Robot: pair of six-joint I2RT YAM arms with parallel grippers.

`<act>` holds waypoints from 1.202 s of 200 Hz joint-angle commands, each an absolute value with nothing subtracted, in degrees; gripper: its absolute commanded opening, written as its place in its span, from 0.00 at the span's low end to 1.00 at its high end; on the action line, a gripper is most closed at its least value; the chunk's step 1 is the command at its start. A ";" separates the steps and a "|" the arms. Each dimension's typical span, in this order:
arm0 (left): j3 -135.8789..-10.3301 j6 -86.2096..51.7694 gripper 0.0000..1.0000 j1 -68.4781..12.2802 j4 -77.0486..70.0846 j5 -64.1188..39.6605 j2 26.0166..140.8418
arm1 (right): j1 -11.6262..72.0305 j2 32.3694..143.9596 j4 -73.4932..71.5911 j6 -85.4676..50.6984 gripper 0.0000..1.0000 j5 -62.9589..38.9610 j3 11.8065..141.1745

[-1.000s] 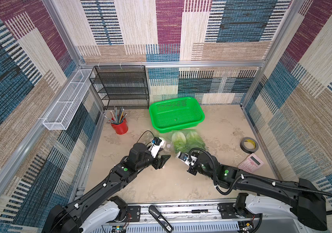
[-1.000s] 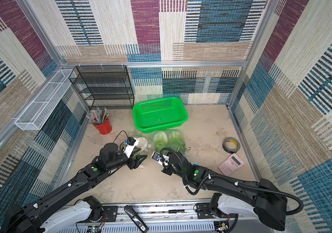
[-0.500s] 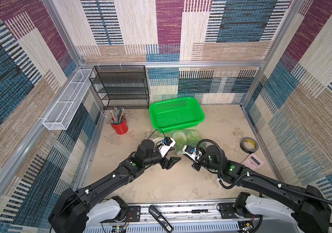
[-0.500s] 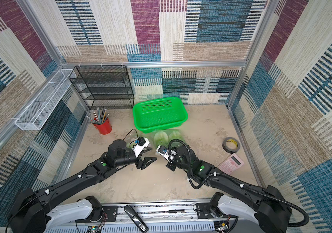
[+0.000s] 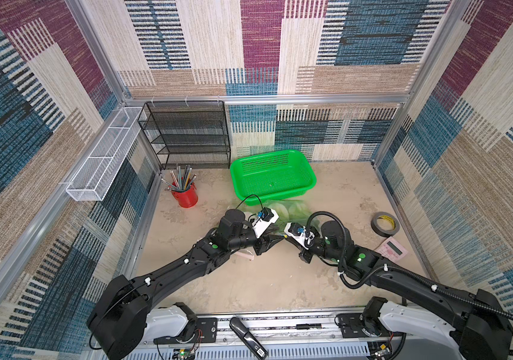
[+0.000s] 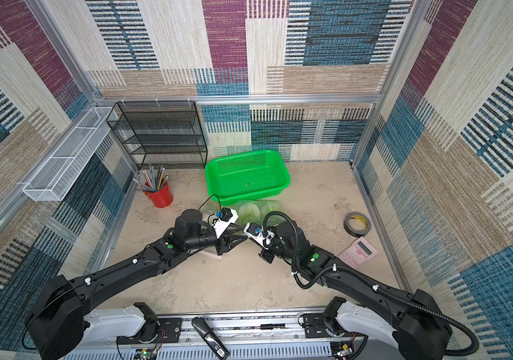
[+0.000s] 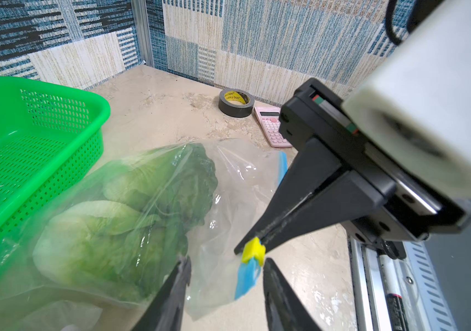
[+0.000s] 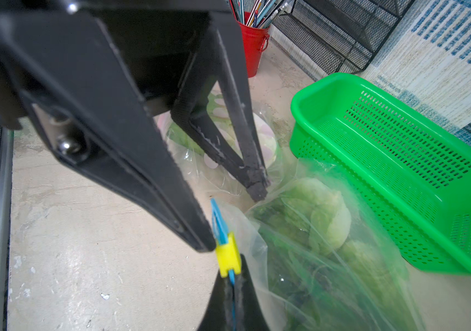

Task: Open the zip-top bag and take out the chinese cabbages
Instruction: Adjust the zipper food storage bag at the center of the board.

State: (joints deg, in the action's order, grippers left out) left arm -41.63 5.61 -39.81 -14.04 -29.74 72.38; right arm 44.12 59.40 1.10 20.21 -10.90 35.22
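Note:
The clear zip-top bag point(image 7: 228, 183) lies in front of the green basket. The chinese cabbages point(image 7: 108, 229) show inside it, pale green, and in both top views point(image 5: 281, 209) point(image 6: 249, 212). My right gripper point(image 8: 232, 283) is shut on the bag's blue zip strip right beside the yellow slider point(image 8: 228, 258), holding that end off the table. My left gripper point(image 7: 227, 262) is open. Its two fingers stand on either side of the bag's corner and the blue strip end point(image 7: 247, 276), with a gap on each side. In a top view the two grippers point(image 5: 269, 244) point(image 5: 286, 237) meet tip to tip.
The green basket point(image 5: 280, 197) stands just behind the bag. A red cup of pencils point(image 5: 185, 196) and a black mesh rack point(image 5: 186, 134) are at the back left. A grey tape roll point(image 5: 376, 226) and a pink calculator point(image 5: 392, 247) lie at the right.
My left gripper has moved right to the zip end of the bag, and its jaws have narrowed around the corner. My right gripper has stayed shut on the zip strip.

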 commanded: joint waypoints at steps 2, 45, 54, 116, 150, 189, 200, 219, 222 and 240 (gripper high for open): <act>-42.29 7.64 0.39 -39.81 -15.95 -31.36 72.85 | 43.58 59.50 -0.24 19.45 0.05 -12.66 36.12; -42.18 7.73 0.29 -39.80 -16.87 -31.73 73.23 | 42.90 60.23 -0.07 19.32 0.05 -13.53 36.46; -42.19 7.73 0.26 -39.81 -16.88 -31.73 73.21 | 42.85 60.29 0.00 19.42 0.05 -13.63 36.47; -42.10 7.56 0.15 -39.81 -17.23 -31.80 72.89 | 42.26 60.75 0.91 20.06 0.05 -14.05 37.34; -41.76 7.31 0.11 -39.81 -17.84 -31.80 72.50 | 41.93 60.47 1.30 19.99 0.05 -14.19 37.35; -41.22 6.51 0.08 -39.77 -19.45 -32.07 72.20 | 41.86 61.02 1.75 19.91 0.06 -15.42 37.70; -41.20 6.09 0.04 -39.80 -20.08 -32.41 72.37 | 41.87 61.29 2.09 20.01 0.08 -15.64 38.03; -41.13 5.55 0.00 -39.80 -21.31 -32.70 72.72 | 41.85 61.25 2.07 19.87 0.14 -15.54 38.38; -41.09 5.46 0.00 -39.80 -21.47 -32.70 72.80 | 41.84 61.10 2.11 19.80 0.15 -15.52 38.41; -41.08 5.02 0.00 -39.81 -22.21 -32.69 73.30 | 41.79 60.64 2.02 19.60 0.23 -15.12 38.80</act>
